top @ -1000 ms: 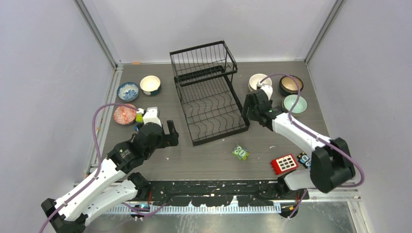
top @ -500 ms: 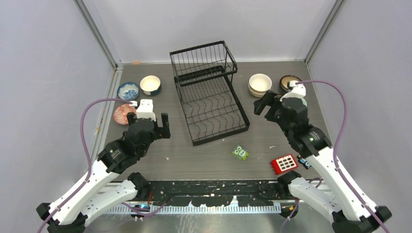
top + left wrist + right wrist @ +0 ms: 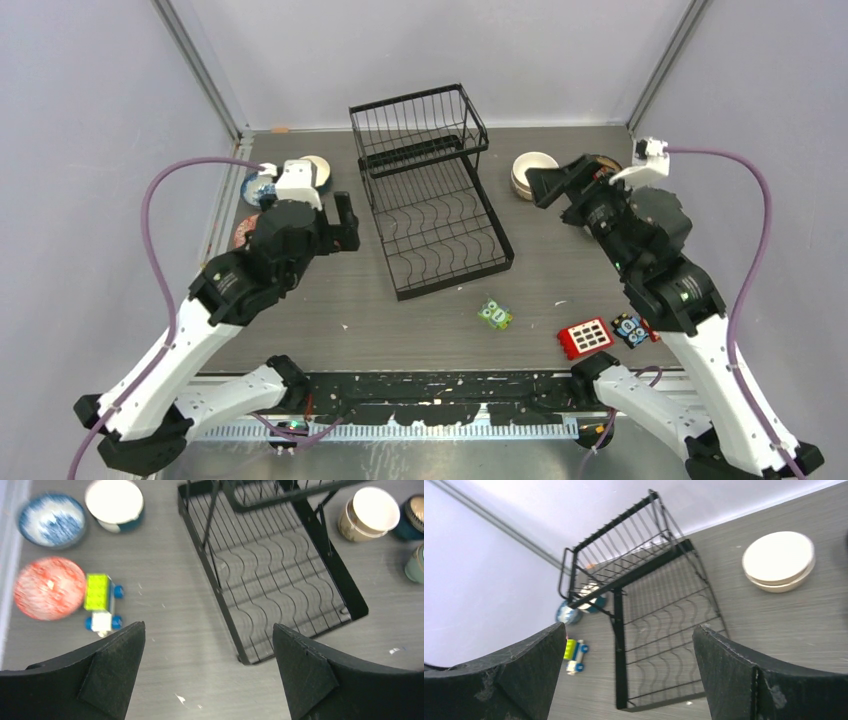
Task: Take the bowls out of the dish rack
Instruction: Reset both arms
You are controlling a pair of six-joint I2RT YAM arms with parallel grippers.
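Our left tool (image 3: 207,626) and right tool (image 3: 629,626) stand apart, empty. The dish rack (image 3: 430,200) between them looks bare; the bowls (image 3: 369,512) sit on the desk (image 3: 420,330) outside each tool. We judge unloading finished; next, only withdrawing.

Bright, even light (wrist views blurry)

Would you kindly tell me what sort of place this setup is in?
Probably a robot test cell in a lab, not a kitchen: plain pale walls box in a grey table, where an empty dish rack sits near a red toy block.
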